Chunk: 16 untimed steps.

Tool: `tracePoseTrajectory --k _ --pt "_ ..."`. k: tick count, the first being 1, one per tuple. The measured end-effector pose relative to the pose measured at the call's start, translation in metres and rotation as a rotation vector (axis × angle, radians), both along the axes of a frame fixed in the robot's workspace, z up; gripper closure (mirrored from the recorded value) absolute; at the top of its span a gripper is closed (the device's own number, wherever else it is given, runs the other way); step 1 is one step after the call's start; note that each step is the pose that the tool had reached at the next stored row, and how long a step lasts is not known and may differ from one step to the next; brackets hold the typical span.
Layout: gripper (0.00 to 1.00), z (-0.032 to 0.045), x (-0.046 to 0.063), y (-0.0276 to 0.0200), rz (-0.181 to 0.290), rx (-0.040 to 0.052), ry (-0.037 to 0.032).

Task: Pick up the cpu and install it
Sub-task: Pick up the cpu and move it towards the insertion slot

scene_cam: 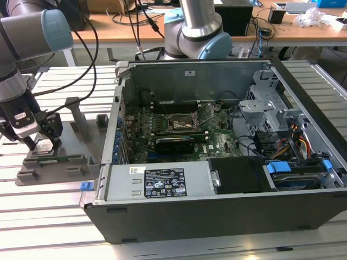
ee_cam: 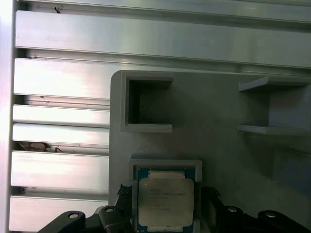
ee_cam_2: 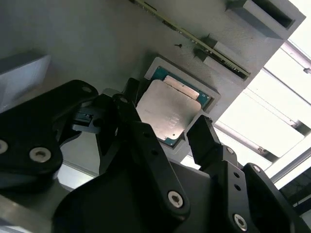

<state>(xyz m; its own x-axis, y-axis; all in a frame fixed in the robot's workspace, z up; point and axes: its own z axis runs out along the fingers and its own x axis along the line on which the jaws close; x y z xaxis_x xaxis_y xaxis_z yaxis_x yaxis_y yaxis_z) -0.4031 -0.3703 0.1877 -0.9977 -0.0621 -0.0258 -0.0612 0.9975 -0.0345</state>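
The cpu point(ee_cam_2: 167, 109) is seen lying flat, metal lid upward, in a shallow square pocket of the grey fixture point(scene_cam: 81, 162), its green rim showing around the lid in both wrist views. The pincer point(ee_cam_2: 166, 116) is poised low over it with its jaws spread: one black finger point(ee_cam_2: 206, 141) is placed outside one wall of the pocket and the other outside the opposite wall, so that the cpu is straddled but not gripped. In the first wrist view the cpu point(ee_cam: 165, 196) is likewise framed between the two fingertips, and a square recess point(ee_cam: 148, 104) is seen in the fixture farther along. A thin green-edged strip point(ee_cam_2: 180, 31) is set in a slot of the fixture near the pocket. In the exterior view the fixture, with its upright posts point(scene_cam: 78, 116), is found on the slatted bench point(scene_cam: 43, 216) at 9 o'clock from the open case point(scene_cam: 217, 211), just beside it, and the arm point(scene_cam: 21, 65) is bent down over the fixture's 9 o'clock end. Inside the case the socket point(scene_cam: 181, 122) is seen on the board point(scene_cam: 217, 141), well apart from the cpu. A second arm point(scene_cam: 200, 27) is seen at 12 o'clock behind the case.
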Motion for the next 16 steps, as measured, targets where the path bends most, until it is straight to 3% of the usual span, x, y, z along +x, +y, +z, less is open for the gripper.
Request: tracePoseTrajectory --k 2,4,16 --pt "0.34 0.0000 0.0000 0.0000 0.000 0.0000 0.0001" --pt "0.45 0.0000 0.0000 0.0000 0.000 0.0001 0.0001" --pt "0.45 0.0005 0.0000 0.0000 0.000 0.0004 -0.0001"
